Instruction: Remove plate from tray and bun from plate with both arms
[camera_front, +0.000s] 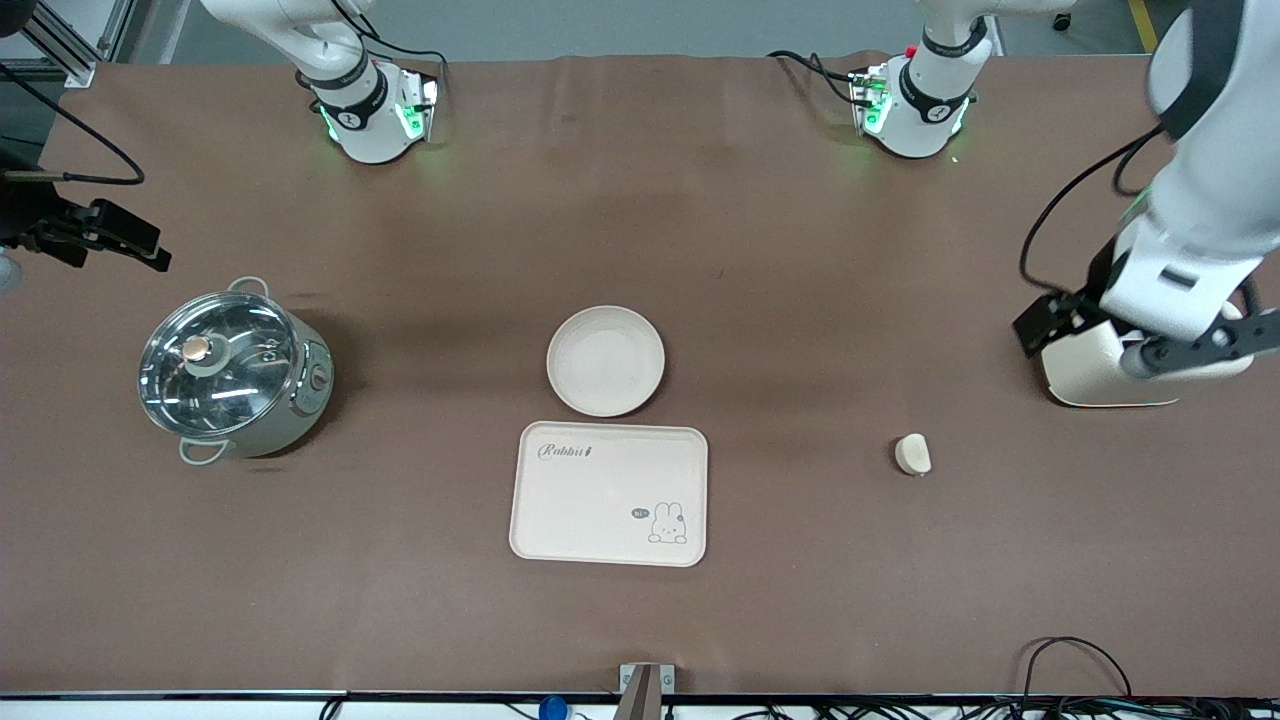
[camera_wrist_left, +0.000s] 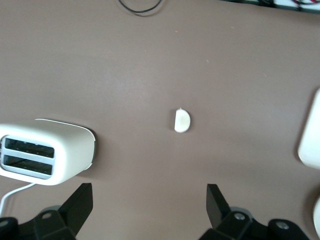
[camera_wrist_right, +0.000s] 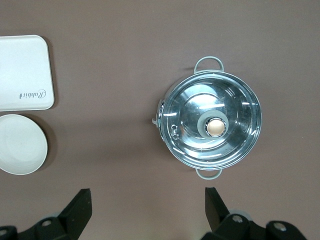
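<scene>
The round cream plate (camera_front: 605, 360) lies on the table just farther from the front camera than the rabbit tray (camera_front: 609, 493); it also shows in the right wrist view (camera_wrist_right: 20, 144). The small pale bun (camera_front: 912, 454) lies alone on the table toward the left arm's end, and shows in the left wrist view (camera_wrist_left: 182, 121). My left gripper (camera_front: 1195, 348) (camera_wrist_left: 148, 200) hangs open and empty high over the table beside the white toaster (camera_front: 1090, 372). My right gripper (camera_front: 90, 235) (camera_wrist_right: 147, 205) hangs open and empty high over the table's right-arm end, beside the pot (camera_front: 235, 370).
The lidded steel pot (camera_wrist_right: 210, 125) stands toward the right arm's end. The toaster (camera_wrist_left: 47, 155) stands near the left arm's end, partly hidden by that arm. The tray edge shows in both wrist views (camera_wrist_right: 25, 72) (camera_wrist_left: 311, 135).
</scene>
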